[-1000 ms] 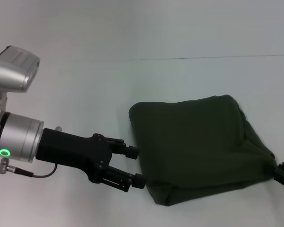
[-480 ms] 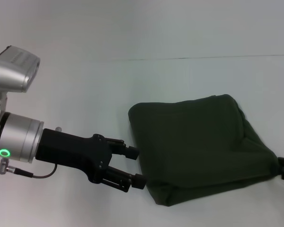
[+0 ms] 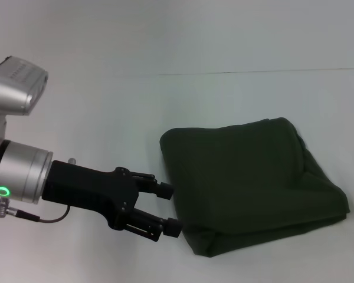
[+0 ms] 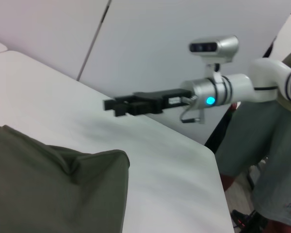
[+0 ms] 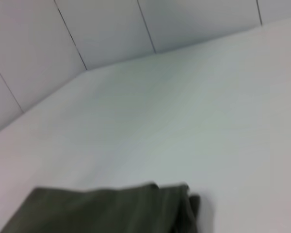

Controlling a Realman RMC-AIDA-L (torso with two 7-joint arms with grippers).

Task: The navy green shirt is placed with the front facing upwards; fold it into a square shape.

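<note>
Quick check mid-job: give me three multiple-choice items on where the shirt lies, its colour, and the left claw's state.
1. The shirt lies
A. right of the left claw
B. left of it
C. under it

2. The shirt's colour is
A. white
B. dark olive green
C. red

3. The left claw is
A. shut on the shirt
B. open beside the shirt's edge
C. out of view

Answers: 1 A, the folded bundle fills the head view's right half. 2 B, plain dark green cloth. 3 B, its fingers stand apart with no cloth between them.
</note>
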